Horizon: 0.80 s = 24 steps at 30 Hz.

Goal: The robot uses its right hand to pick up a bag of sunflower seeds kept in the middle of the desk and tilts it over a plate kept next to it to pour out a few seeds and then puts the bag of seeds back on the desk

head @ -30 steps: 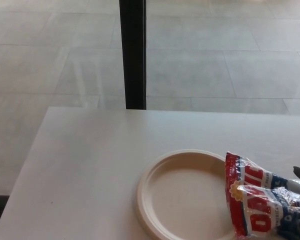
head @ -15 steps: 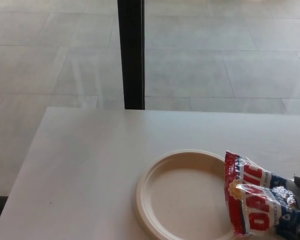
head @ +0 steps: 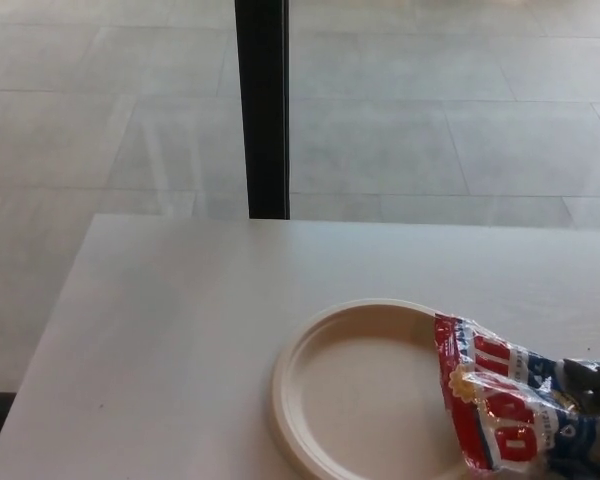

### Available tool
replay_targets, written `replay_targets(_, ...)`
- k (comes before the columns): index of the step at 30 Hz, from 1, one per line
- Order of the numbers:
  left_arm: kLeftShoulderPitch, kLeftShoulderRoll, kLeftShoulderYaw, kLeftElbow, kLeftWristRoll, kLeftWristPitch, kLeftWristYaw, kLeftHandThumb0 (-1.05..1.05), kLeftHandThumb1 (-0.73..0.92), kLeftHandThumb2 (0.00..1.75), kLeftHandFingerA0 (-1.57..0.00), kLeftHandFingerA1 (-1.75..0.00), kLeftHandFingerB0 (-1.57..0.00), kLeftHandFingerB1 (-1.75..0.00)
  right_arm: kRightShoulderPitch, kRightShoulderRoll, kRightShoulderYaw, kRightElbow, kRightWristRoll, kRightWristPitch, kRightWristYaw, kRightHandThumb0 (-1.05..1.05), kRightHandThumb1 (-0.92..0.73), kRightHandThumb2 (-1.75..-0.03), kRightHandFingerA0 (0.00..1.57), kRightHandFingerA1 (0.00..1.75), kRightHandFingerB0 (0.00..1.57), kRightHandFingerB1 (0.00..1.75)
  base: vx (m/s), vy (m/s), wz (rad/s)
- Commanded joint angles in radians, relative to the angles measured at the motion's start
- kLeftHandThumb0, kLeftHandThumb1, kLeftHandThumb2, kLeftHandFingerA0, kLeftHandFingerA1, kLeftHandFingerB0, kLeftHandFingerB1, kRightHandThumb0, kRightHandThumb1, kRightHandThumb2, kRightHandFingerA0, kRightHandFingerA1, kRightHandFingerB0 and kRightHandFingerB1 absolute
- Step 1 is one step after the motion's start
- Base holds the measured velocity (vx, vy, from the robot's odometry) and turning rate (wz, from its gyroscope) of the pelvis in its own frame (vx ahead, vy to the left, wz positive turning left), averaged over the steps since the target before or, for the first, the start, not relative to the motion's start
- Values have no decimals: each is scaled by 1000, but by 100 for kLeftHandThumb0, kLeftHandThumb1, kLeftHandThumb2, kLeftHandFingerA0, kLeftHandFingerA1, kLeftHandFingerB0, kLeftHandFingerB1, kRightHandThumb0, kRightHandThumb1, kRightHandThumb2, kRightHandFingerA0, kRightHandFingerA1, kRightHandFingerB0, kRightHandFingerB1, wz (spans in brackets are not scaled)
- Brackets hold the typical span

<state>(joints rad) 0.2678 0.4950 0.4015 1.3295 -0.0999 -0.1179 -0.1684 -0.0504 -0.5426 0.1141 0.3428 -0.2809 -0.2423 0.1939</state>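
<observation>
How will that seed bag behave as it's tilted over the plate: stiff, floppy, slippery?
Probably floppy: the bag is crinkled film, already creased and sagging over the plate rim. Likely slick too, since its surface shines with glare. The right hand shows only as a dark sliver at its far end, so I'd expect the free end to droop.

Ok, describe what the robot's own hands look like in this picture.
Only a sliver of the right hand shows at the picture's right edge: a dark grey to black, smooth, rounded part with a slight sheen. No cables, markings or separate fingers can be made out. The left hand is not in view.
</observation>
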Motion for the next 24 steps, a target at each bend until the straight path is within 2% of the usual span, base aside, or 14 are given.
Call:
replay_targets(1, -3, 8, -2, 3, -1, -10, 7, -48, 57, 57, -67, -65, -67, -49, -23, -33, 42, 30, -95, 25, -6, -79, -46, -76, 0, 7, 0, 15, 0, 0, 0)
replay_targets(5, 1, 5, 5, 0, -8, -12, 2, -45, 58, 58, -72, -74, -69, -53, -46, -55, 91, 60, -148, 85, 1, -72, -49, -73, 0, 1, 6, 9, 0, 0, 0)
replay_targets(6, 3, 7, -5, 0, 3, -16, 2, -47, 61, 58, -67, -69, -66, -50, -54, -56, 106, 71, -176, 105, -13, -58, -36, -63, 0, 0, 3, 13, 0, 0, 0)
replay_targets(8, 4, 4, 4, 0, -7, -17, -1, -45, 59, 58, -69, -72, -66, -52, -62, -47, 119, 88, -201, 119, -54, -43, -36, -59, 0, 2, 3, 21, 0, 0, 0)
replay_targets(9, 3, 3, 10, 0, -14, -14, 0, -44, 59, 58, -70, -74, -67, -52, -54, -38, 115, 77, -204, 126, -79, -33, -41, -67, 0, 24, 3, 34, 0, 0, 0)
replay_targets(10, 0, 6, -7, 0, 5, -16, 10, -46, 60, 58, -72, -74, -66, -50, -47, -13, 114, 78, -240, 121, -181, -30, -54, -56, 10, 54, 11, 37, 0, 0, 0)
replay_targets(13, -1, 10, -28, 2, 26, -18, 17, -45, 61, 59, -71, -71, -64, -49, -45, 6, 138, 89, -319, 107, -316, -27, -58, -57, 23, 68, 16, 38, 0, 0, 0)
replay_targets(14, 0, 9, -27, 0, 22, -21, 13, -44, 61, 58, -71, -71, -67, -51, -49, 9, 151, 109, -347, 78, -378, -26, -59, -57, 31, 83, 16, 40, 0, 0, 0)
replay_targets(15, -2, 9, -26, 0, 19, -16, 18, -44, 60, 58, -72, -71, -69, -51, -51, 16, 160, 118, -368, 75, -420, -35, -54, -71, 45, 106, 13, 48, 0, 0, 0)
replay_targets(16, -1, 9, -28, 0, 20, -19, 15, -44, 61, 58, -72, -70, -68, -51, -54, 14, 170, 134, -382, 51, -456, -22, -62, -58, 55, 110, 16, 46, 0, 0, 0)
replay_targets(18, -2, 8, -14, 0, 2, -11, 8, -43, 60, 58, -71, -69, -66, -51, -59, 25, 175, 159, -388, 20, -512, -20, -65, -62, 69, 153, 21, 50, 0, 0, 0)
replay_targets(20, -2, 7, -12, 1, 1, -12, 9, -43, 60, 58, -71, -69, -66, -51, -63, 27, 179, 172, -386, 5, -531, -20, -65, -62, 69, 153, 21, 50, 0, 0, 0)
replay_targets(21, 0, 11, -25, 0, 14, -17, 6, -43, 61, 58, -64, -63, -65, -49, -59, 46, 167, 202, -350, -65, -558, -21, -82, -66, 89, 175, 36, 53, 0, 0, 0)
replay_targets(24, 1, 5, -16, -1, 1, -16, 6, -42, 59, 58, -69, -72, -70, -53, -45, 45, 166, 202, -334, -100, -550, -18, -85, -83, 97, 175, 64, 77, 0, 0, 0)
